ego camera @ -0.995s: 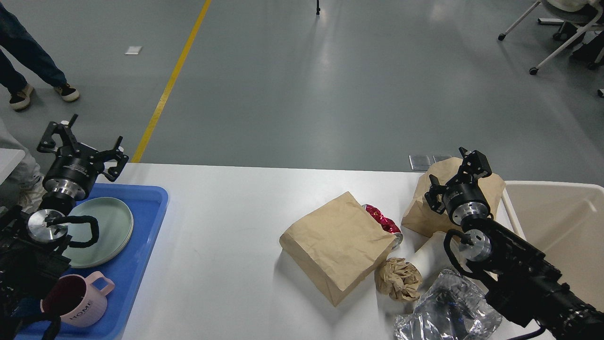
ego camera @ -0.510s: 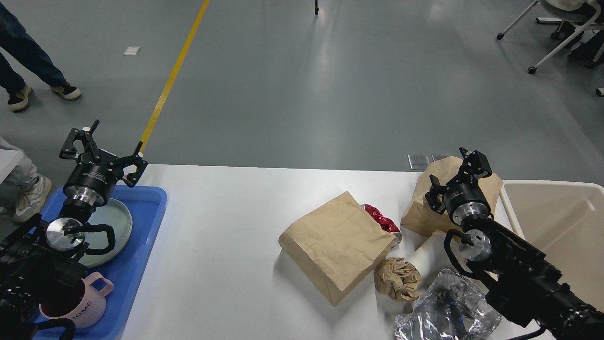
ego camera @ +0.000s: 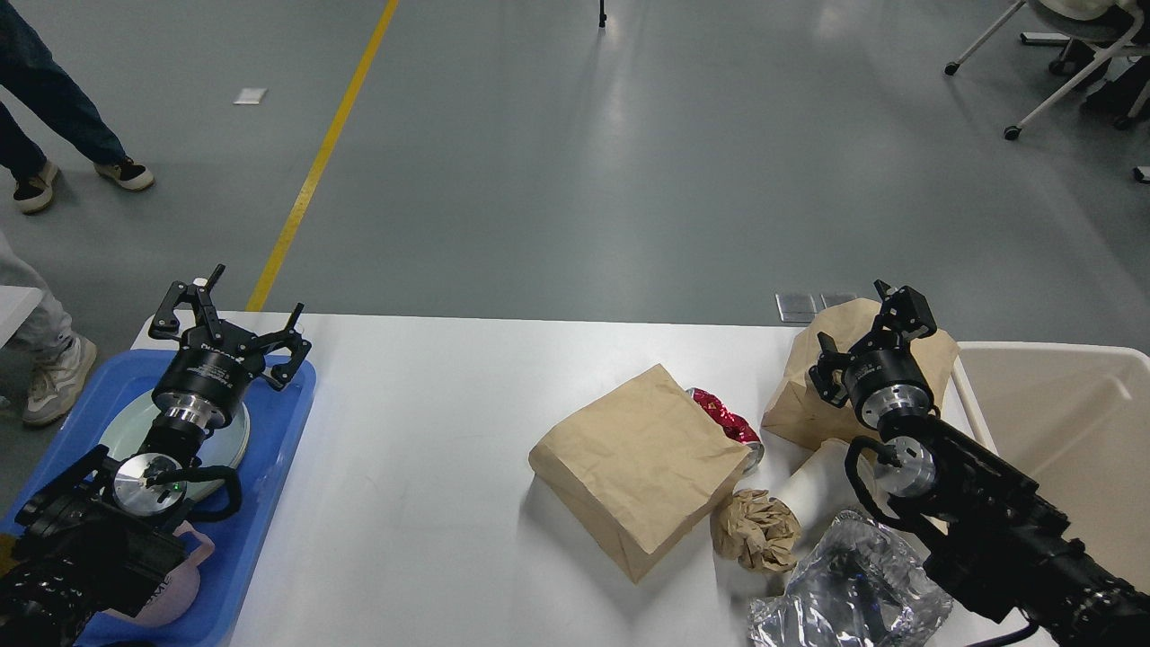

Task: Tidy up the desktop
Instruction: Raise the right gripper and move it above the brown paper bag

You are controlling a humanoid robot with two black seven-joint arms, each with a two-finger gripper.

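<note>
Head view: paper bags [ego camera: 642,467] and wrappers are seen left on the surface [ego camera: 431,467]; left tool [ego camera: 229,328] spread empty, right tool [ego camera: 871,332] spread empty.

white desktop [ego camera: 431,467], blue tray [ego camera: 269,449], brown bag [ego camera: 638,467]

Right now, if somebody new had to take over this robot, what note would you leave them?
Left gripper: open, empty, over the blue tray with the plate and pink mug.
Right gripper: open, empty, by the far paper bag.
On the desktop: big paper bag, red can, crumpled paper, clear plastic.
Beige bin looks empty; trash not yet binned.
</note>
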